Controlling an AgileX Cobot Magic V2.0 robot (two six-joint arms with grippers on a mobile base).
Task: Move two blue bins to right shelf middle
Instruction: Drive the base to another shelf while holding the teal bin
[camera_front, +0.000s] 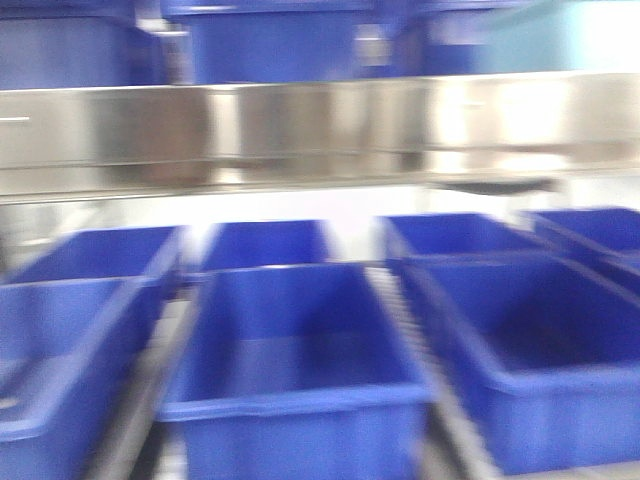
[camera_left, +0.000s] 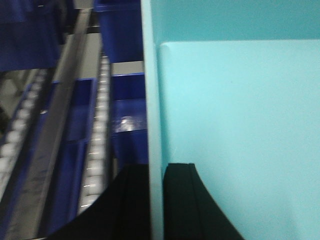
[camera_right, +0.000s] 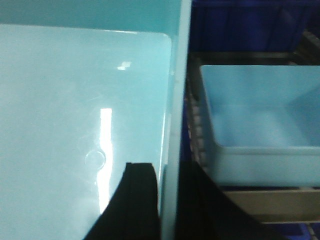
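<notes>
Broadly, the front view is filled by a shelving rack, badly blurred; a wide steel beam crosses it, with royal blue bins in rows on the level below it and more of them on the level above; a pale cyan patch at the top right is too smeared to name. In the left wrist view the rack's roller tracks run away from the camera between grey rails, with royal blue bins on either side of them.

The pale cyan bin takes up most of both wrist views, open side up, its smooth floor catching a strip of glare; the left gripper is clamped on its left wall, one black finger outside and the other inside, the wall pinched between them; the right gripper pinches the opposite wall in the same way, so the bin hangs between the two arms in front of the rack. Both gripped walls run straight away from the cameras towards a far end wall; whether that line is the long axis cannot be told, since the bin overflows each frame.

The second pale bin stands on the rack just beside the held bin's right wall, a narrow gap of rollers between them; it is upright, open upward, its near rim turned to the camera, its right end cut off by the frame; royal blue bins lie behind it.
</notes>
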